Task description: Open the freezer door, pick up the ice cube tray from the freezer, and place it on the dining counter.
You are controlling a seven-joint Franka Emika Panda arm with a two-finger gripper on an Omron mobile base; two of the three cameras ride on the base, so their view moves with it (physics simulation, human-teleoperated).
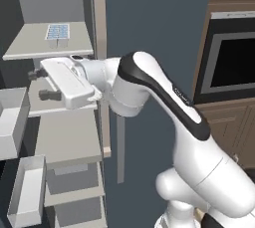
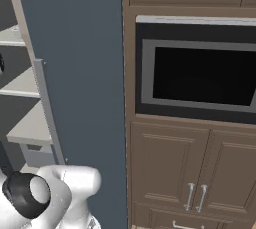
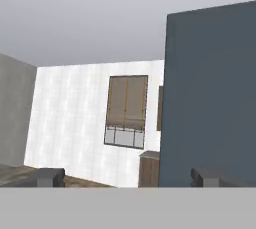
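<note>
Left base view: jaws (image 1: 44, 84) apart, seemingly below ice cube tray (image 1: 57, 32).

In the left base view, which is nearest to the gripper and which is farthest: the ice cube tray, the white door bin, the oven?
1. The ice cube tray, on the shelf just above the open gripper.
2. The white door bin, lower left, below the gripper.
3. The oven, far on the right side.

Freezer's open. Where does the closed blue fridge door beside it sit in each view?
Left base view: closed blue door, upper centre.
Right base view: closed blue door, across the left half.
Hand view: a slate-blue panel at right; I cannot tell whether it is this door.
Shared landmark: the built-in oven, right of the door in both base views.
</note>
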